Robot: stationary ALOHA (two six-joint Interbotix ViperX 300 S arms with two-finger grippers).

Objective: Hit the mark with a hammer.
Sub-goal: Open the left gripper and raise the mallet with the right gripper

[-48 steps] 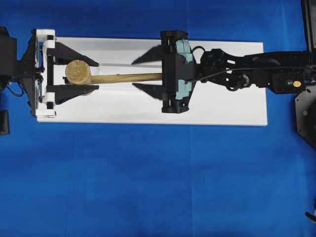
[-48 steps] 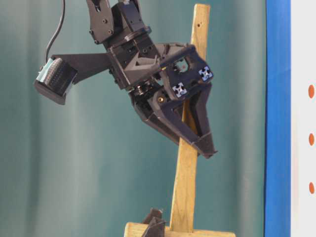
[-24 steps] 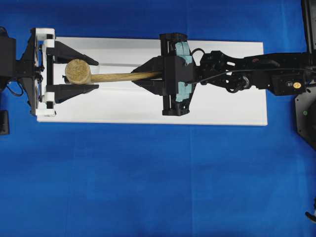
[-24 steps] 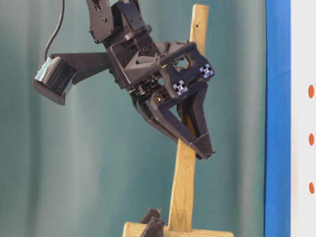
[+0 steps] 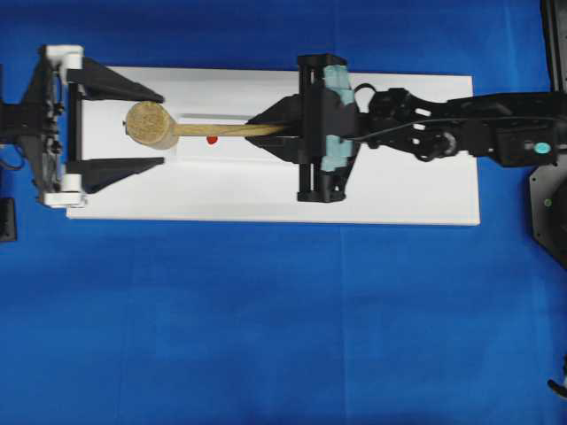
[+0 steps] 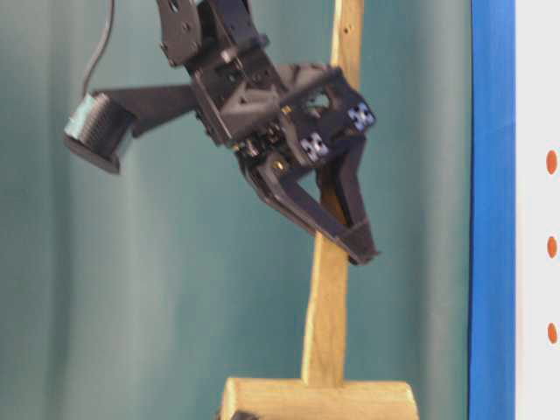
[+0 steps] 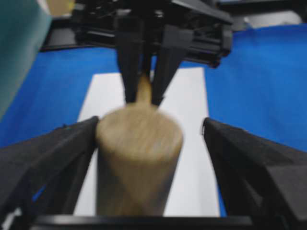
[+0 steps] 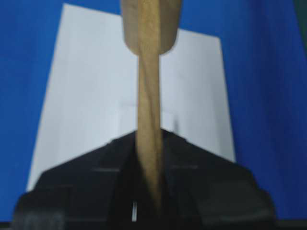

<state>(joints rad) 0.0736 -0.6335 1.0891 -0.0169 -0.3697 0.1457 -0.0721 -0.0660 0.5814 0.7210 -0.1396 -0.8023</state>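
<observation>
The hammer, a tan wooden mallet, has its head (image 5: 151,124) at the left of the white board (image 5: 399,195) and its handle (image 5: 230,130) pointing right. My right gripper (image 5: 276,133) is shut on the handle; this also shows in the right wrist view (image 8: 149,139) and the table-level view (image 6: 350,241). My left gripper (image 5: 164,129) is wide open, with the head (image 7: 139,158) between its fingers (image 7: 48,158) and not gripped. A small red mark (image 5: 212,140) shows on the board just beside the handle.
The white board lies on a blue tablecloth (image 5: 266,336). A white panel with orange dots (image 6: 551,236) stands at the right of the table-level view.
My right gripper closed on the handle and the hammer shifted slightly. My left gripper opened wider and drew back to the left. The red mark came into view.
</observation>
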